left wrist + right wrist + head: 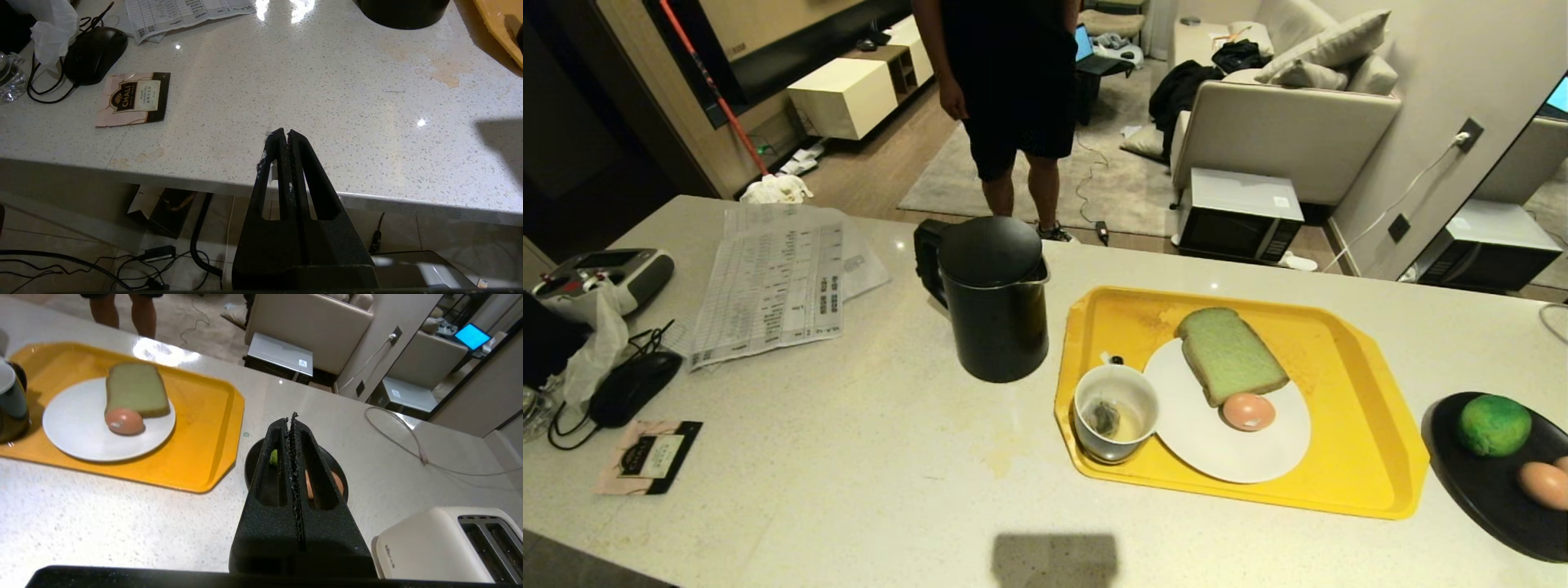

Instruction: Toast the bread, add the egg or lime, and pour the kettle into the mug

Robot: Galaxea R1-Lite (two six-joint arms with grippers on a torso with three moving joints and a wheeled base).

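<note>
On the pale speckled counter (849,457) a yellow tray (1347,457) holds a white plate (1233,449), and on that plate lies the slice of green bread (1229,353) with one egg (1248,411) touching its near edge. Just beside the plate, also on the tray, stands the mug (1115,411), with a tea bag sunk in a little liquid and its string hanging over the rim. The black kettle (992,298) sits on the counter close to the tray's left side, lid down, handle turned away toward the far left. Off to the right a black dish (1486,490) carries the lime (1494,424) and another egg (1543,483) next to it, with a sliver of a third at the frame's edge. The right gripper (293,421) is held up high, short of that dish and pointing toward it, with its fingers pressed together and nothing between them; a cream toaster (441,543) stands near it on the counter. The left gripper (284,134) hangs at the counter's near edge, also closed tight and empty, with a tea sachet (132,99), a black mouse (94,54) and printed sheets (776,282) farther along the counter. A person (1013,106) in dark shorts stands beyond the counter, and a microwave (1237,214) sits on the floor by a sofa (1282,122).
</note>
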